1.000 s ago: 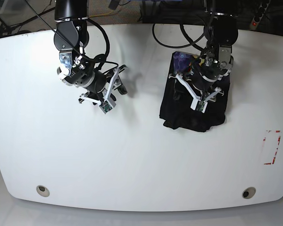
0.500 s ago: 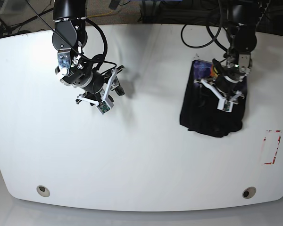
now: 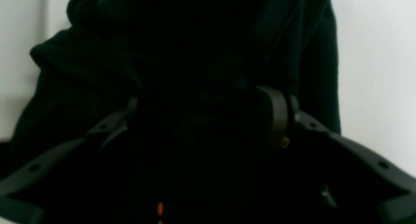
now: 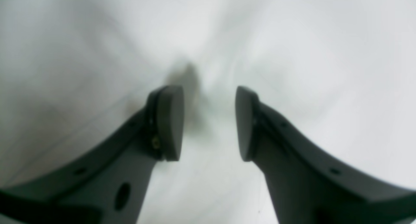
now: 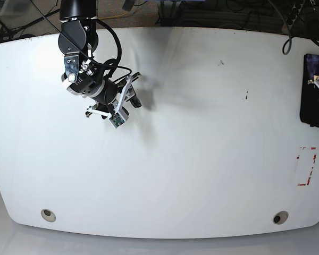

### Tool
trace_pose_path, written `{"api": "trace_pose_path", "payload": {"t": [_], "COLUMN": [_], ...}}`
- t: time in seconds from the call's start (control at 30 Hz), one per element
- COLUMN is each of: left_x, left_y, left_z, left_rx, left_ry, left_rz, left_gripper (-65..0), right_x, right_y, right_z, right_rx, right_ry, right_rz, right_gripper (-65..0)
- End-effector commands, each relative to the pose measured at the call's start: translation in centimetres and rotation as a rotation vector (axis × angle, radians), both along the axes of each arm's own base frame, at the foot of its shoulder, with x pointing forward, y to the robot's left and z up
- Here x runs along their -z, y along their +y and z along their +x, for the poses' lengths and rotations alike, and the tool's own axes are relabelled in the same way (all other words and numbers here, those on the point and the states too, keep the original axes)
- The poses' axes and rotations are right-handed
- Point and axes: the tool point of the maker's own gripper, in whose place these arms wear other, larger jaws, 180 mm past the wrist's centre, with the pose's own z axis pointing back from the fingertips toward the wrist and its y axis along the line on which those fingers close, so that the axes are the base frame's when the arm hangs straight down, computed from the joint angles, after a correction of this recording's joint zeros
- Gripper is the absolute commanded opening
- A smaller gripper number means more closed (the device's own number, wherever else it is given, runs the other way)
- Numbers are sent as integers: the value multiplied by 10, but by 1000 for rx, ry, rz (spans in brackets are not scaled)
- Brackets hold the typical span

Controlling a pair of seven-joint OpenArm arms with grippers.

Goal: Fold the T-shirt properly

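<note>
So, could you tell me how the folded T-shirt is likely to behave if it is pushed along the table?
The T-shirt looks soft: rumpled folds show at the left wrist, so it would probably bunch up. Lying flat on the smooth white table, it may slide, never roll.

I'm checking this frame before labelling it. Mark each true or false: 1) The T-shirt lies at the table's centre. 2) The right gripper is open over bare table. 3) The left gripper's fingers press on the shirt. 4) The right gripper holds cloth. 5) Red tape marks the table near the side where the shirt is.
1) False: the T-shirt, folded, sits at the table edge, partly out of the base view.
2) True: the right gripper shows only white surface between its fingers.
3) True: the left gripper has black cloth bunched between its spread fingers.
4) False: it holds nothing.
5) True: the red tape lies there.
</note>
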Motion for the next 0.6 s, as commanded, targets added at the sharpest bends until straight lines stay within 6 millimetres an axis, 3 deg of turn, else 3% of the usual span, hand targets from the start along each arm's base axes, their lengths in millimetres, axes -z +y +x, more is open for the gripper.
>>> {"api": "trace_pose_path", "payload": {"t": [0.0,0.1,0.3,0.37,0.57], "left_x": [-22,-31,-89,-94,-101], "left_y": [23,24,2,-14,-94], "left_z": [-3,-1,32,40,71], "left_rx": [10,45,180,204,279], "left_ry": [16,15,-74,-92,-310], "left_rz": [48,39,117,124,63], "left_gripper": [-264,-264,-264,-264,-264], "right_x": [-15,-20,-19,-22,-38], "right_y": [4,7,3,3,-6], "right_z": [5,5,5,7,17], "right_rx": [-5,-8,-5,-5,15], "right_ry": [-52,-66,-71,-89,-249], "right_rz": [27,33,20,26,113], "right_gripper": [-412,-412,-412,-412,-412]}}
